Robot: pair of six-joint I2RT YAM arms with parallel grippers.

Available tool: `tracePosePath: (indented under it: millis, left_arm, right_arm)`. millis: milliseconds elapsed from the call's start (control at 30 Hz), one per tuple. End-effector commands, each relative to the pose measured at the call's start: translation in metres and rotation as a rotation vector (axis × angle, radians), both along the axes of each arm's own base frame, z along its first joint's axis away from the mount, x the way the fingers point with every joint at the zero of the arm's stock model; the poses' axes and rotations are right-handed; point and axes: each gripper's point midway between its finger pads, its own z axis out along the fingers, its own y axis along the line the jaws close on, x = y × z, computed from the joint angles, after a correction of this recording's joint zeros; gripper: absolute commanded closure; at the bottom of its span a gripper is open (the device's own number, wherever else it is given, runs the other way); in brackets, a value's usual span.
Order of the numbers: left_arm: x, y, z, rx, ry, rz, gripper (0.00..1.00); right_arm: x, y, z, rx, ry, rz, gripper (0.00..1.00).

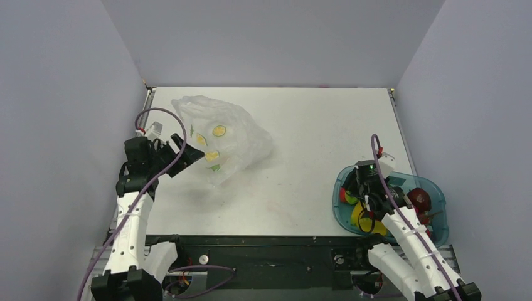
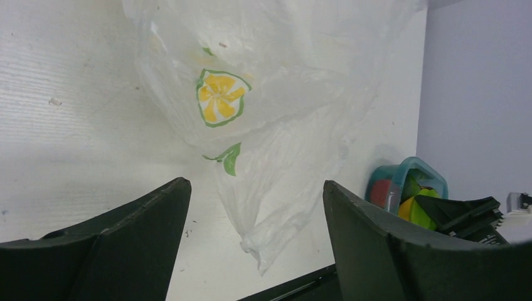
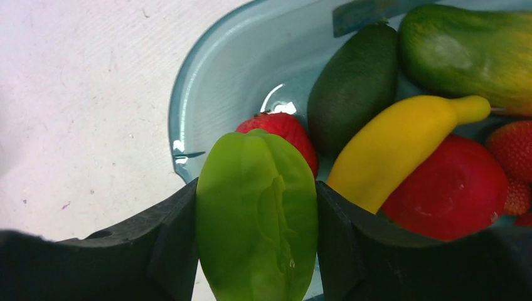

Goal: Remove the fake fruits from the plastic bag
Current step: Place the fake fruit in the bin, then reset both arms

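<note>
At the bottom of the right wrist view, the right tool (image 3: 257,210) is clamped on a glossy green fruit piece (image 3: 257,213), one finger pressed to each side of it. It hangs over the near rim of the teal tray (image 3: 182,113). In the tray behind it lie a red strawberry (image 3: 282,128), a dark green avocado (image 3: 351,88), a yellow banana (image 3: 395,144) and a red round fruit (image 3: 452,188), all close together. In the top view this tray sits at the lower right of the tabletop (image 1: 313,144).

At the left of the top view, the left tool (image 1: 188,157) stands wide apart with nothing between its fingers, at the lower left edge of the plastic bag (image 1: 226,135). The bag lies crumpled in the upper left part of the tabletop, well apart from the tray. The markings that can be made out on its film are three printed lemon slices (image 2: 219,97) and green leaves (image 2: 230,158); whether fruit lies inside cannot be told.
</note>
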Motion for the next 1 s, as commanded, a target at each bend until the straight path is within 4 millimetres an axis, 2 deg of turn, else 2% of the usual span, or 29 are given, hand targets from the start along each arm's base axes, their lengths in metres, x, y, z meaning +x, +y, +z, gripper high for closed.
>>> tracePosePath:
  millis: [0, 33, 67, 100, 200, 333, 400, 500, 633, 767, 867, 967]
  left_arm:
    - [-0.007, -0.001, 0.069, 0.017, -0.183, -0.002, 0.23]
    - [-0.01, -0.002, 0.075, 0.014, -0.193, -0.003, 0.2]
    - [-0.014, -0.003, 0.09, 0.018, -0.231, -0.003, 0.19]
    - [-0.018, -0.004, 0.096, 0.014, -0.236, -0.007, 0.14]
    - [-0.03, -0.009, 0.129, 0.014, -0.31, -0.024, 0.04]
    - [-0.046, -0.015, 0.165, 0.005, -0.408, -0.037, 0.03]
    - [-0.052, -0.017, 0.185, -0.003, -0.466, -0.032, 0.03]
    - [-0.059, -0.019, 0.212, -0.013, -0.546, -0.022, 0.03]
    - [-0.066, -0.021, 0.245, -0.041, -0.641, -0.012, 0.03]
    - [-0.072, -0.02, 0.274, -0.049, -0.719, 0.003, 0.03]
    - [-0.078, -0.019, 0.296, -0.041, -0.789, 0.015, 0.03]
    - [-0.092, -0.018, 0.322, -0.023, -0.88, 0.037, 0.03]
  right_arm:
    - [-0.01, -0.015, -0.006, -0.003, -0.019, -0.108, 0.67]
    - [-0.01, -0.013, -0.005, 0.005, -0.029, -0.102, 0.62]
    - [-0.01, -0.013, -0.004, 0.006, -0.033, -0.101, 0.52]
    - [-0.01, -0.013, -0.002, 0.01, -0.044, -0.1, 0.46]
    - [-0.011, -0.012, 0.003, 0.021, -0.06, -0.094, 0.34]
    - [-0.013, -0.012, 0.017, 0.032, -0.103, -0.076, 0.18]
    - [-0.015, -0.012, 0.035, 0.038, -0.133, -0.068, 0.11]
    - [-0.016, -0.001, 0.059, 0.09, -0.187, -0.006, 0.08]
    - [-0.019, 0.009, 0.104, 0.139, -0.302, 0.076, 0.08]
    - [-0.032, 0.004, 0.154, 0.111, -0.417, 0.123, 0.07]
    - [-0.049, -0.003, 0.202, 0.079, -0.556, 0.167, 0.07]
    - [-0.065, -0.014, 0.233, 0.05, -0.666, 0.162, 0.07]
